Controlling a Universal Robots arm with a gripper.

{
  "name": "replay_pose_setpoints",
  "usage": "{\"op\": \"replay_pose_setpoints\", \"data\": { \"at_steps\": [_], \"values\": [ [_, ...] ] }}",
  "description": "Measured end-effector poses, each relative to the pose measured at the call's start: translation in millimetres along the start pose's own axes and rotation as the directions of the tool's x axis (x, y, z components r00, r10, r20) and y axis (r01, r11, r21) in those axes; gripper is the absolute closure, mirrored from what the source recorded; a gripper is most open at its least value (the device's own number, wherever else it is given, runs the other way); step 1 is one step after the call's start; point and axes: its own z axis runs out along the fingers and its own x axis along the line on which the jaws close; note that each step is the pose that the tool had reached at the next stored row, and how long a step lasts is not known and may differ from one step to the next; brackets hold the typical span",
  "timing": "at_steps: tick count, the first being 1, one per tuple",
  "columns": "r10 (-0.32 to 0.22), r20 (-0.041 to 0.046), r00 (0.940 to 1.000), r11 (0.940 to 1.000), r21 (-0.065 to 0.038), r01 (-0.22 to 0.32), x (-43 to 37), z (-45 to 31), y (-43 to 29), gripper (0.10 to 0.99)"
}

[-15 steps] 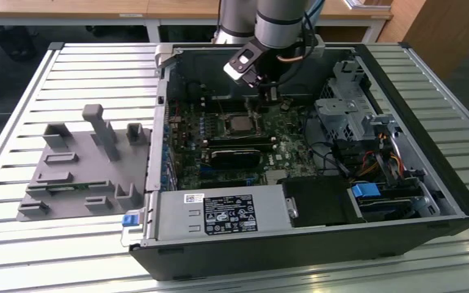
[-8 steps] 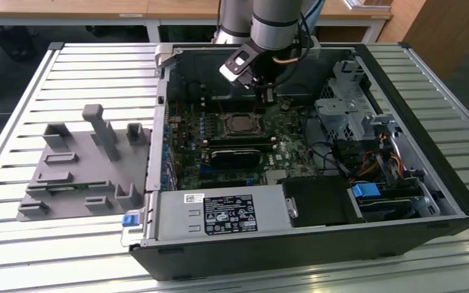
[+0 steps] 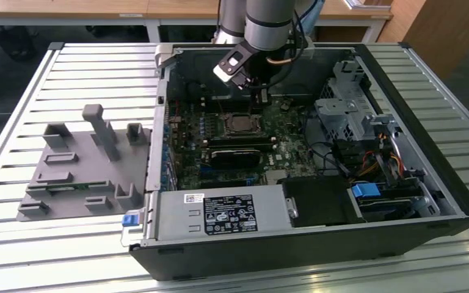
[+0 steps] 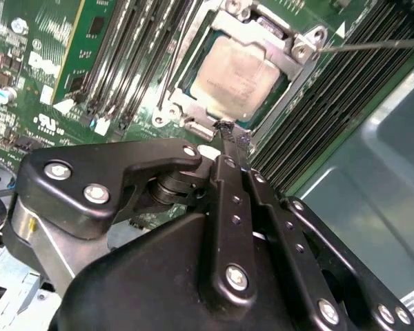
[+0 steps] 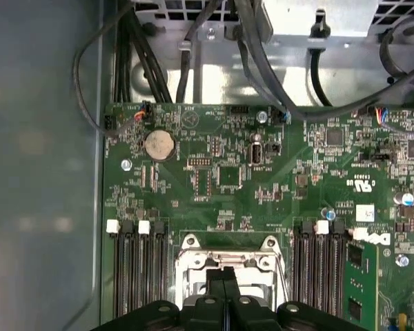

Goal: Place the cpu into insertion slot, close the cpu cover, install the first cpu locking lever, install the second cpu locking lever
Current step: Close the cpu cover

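The cpu (image 4: 236, 74), a silvery square chip, lies flat in the insertion slot (image 4: 188, 88), whose dark rim barely shows around it. The cpu cover (image 4: 300, 48), a silvery metal frame, lies down over the chip's edges. A thin wire locking lever (image 4: 372, 45) stands up from one corner of the socket. My gripper (image 4: 228, 131) is shut with nothing visible between its fingers, and its tip rests at the socket's edge by a small tab. In the exterior view the gripper (image 3: 259, 97) hovers just behind the cpu (image 3: 239, 124). The first wrist view has the fingers (image 5: 219, 279) over the cover (image 5: 224, 260).
Long black memory slots (image 4: 134, 48) flank the socket. A black card sits in front of it, a power supply (image 3: 226, 213) nearer still. A drive cage (image 3: 341, 116) and cables fill the exterior view's right. A grey fixture (image 3: 80, 165) lies outside the case.
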Motion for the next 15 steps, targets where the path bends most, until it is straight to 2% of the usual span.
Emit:
{"op": "replay_pose_setpoints", "data": {
  "at_steps": [6, 15],
  "values": [
    [0.0, 0.0, 1.0, 1.0, 0.0, 0.0, -0.1, -0.1, -10.5, 0.98],
    [0.0, 0.0, 1.0, 1.0, 0.0, 0.0, -0.1, -0.2, -19.3, 0.98]
  ]
}}
